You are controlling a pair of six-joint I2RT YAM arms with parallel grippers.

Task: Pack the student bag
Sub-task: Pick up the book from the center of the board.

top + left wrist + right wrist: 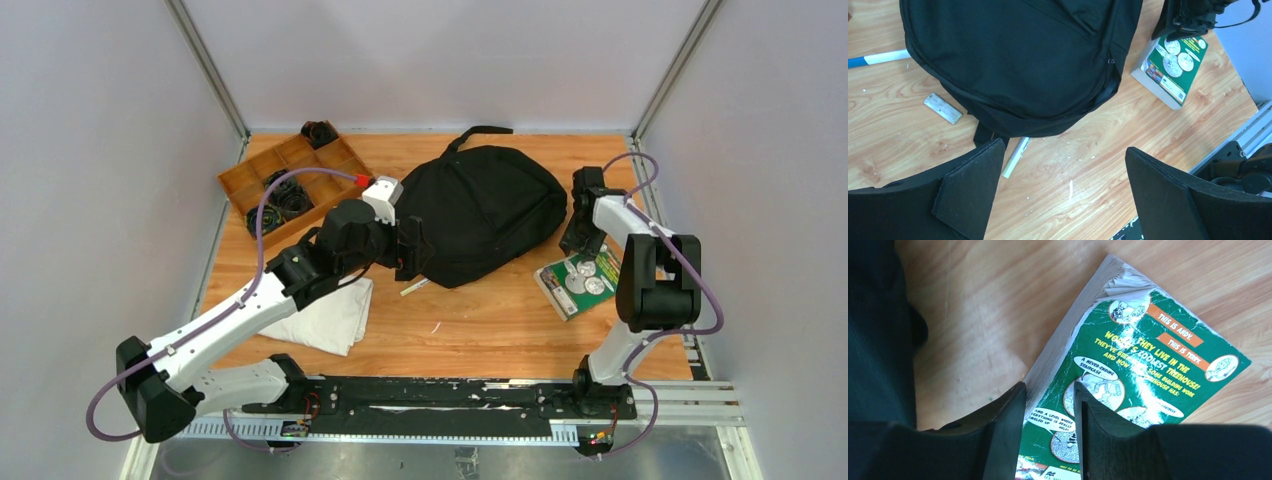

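**Between your right jaws**, which stand narrow, shows a strip of the green cover of a paperback book (1148, 365), close to one long edge. One jaw sits outside that edge and the other over the cover. Whether they press the book or merely straddle it cannot be told. The book lies flat on the worktop (480, 330), its far corner curled. Beyond these jaws, toward the other arm, lies the student bag (485, 205), near the book but apart from it.

**Your left jaws** stand wide and hold nothing. They hang over the worktop just beside the bag's near edge. A white pen (1015, 156) lies between them and the bag, its far end tucked under the fabric. A small flat grey piece (943, 108) lies farther out.

**Hazards.**
- A pinch this close to one edge would probably let the book pivot or slip on lifting, or peel up the cover alone.
- No open mouth shows on the bag, so a lifted book may have nowhere to go.
- The soft fabric may drag rather than part, and a strap may snag your left jaws.

**Orientation.** The loop handle (480, 131) points away from both pairs of jaws, toward the far wall, and the base faces the left jaws. The long axis appears to run from the left jaws outward to that handle.
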